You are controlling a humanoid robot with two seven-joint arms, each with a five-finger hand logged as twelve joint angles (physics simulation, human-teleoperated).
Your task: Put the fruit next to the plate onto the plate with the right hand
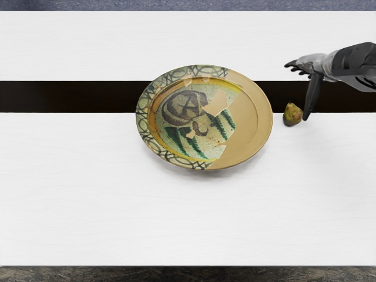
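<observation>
White table [176,217] | fruit [292,114] lies right of plate [249,126], not on it | right hand [314,66] just beside fruit, fingers spread, gripping nothing | grasp and transfer remain

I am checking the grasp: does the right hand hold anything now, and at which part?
Nothing is held. The right hand is open; one finger reaches down beside the fruit, which lies on the table.

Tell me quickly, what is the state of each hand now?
Left hand: not in view.
Right hand: open, holding nothing; one finger points down beside the fruit.
</observation>
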